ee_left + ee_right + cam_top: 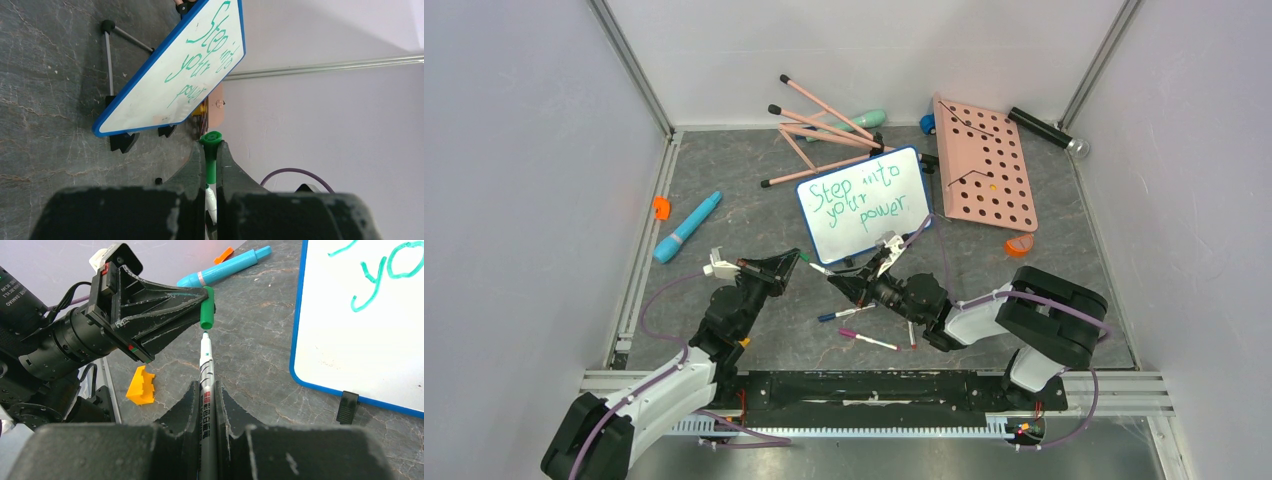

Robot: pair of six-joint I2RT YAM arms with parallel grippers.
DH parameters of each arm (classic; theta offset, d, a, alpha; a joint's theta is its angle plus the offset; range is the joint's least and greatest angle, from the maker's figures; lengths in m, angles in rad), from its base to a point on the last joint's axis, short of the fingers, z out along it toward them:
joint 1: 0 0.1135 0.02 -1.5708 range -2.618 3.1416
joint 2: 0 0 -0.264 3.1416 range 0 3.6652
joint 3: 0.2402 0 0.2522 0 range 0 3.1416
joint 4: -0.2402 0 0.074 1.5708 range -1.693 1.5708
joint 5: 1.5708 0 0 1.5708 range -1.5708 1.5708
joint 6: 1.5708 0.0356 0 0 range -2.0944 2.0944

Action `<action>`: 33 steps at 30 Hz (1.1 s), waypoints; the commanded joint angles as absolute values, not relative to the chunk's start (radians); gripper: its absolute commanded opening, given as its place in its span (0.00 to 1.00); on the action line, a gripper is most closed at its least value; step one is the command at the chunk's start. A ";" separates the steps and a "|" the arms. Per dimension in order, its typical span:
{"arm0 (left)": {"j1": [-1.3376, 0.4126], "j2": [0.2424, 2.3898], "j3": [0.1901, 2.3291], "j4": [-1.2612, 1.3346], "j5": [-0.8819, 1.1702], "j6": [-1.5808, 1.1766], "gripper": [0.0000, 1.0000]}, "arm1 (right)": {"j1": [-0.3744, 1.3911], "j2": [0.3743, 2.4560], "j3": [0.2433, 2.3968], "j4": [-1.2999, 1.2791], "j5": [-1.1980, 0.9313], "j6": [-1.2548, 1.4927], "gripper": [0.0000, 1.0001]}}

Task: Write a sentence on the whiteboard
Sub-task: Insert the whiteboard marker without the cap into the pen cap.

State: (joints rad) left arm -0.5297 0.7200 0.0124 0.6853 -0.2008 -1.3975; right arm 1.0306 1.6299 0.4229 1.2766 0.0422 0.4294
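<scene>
Sentence (849, 197) is done on whiteboard (849, 240), just ahead of both tools. Green cap (206, 310) is clamped in left tool (211, 150), marker (206, 370) in right tool (207, 390), tip at cap mouth. Axes should be aligned, then marker pushed straight in until seated.

A lab test cell: white panel walls (524, 150), aluminium rails (631, 62), grey mat (754, 215).

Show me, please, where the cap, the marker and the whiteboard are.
cap (206, 307), right wrist view, its green side.
marker (205, 370), right wrist view, its silver barrel.
whiteboard (844, 235), top view, its bare lower left area.
</scene>
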 commanded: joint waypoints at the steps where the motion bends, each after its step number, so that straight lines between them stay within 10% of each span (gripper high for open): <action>1: -0.525 0.712 -0.077 0.704 -0.225 -1.415 0.02 | 1.033 1.630 0.449 1.302 0.058 0.409 0.00; 33: -0.525 0.715 -0.053 0.668 -0.212 -1.391 0.02 | 1.031 1.629 0.466 1.292 0.074 0.383 0.00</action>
State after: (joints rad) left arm -0.5297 0.7128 0.0124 0.6811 -0.2012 -1.3975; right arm 1.0306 1.6318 0.4370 1.2564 0.0589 0.4053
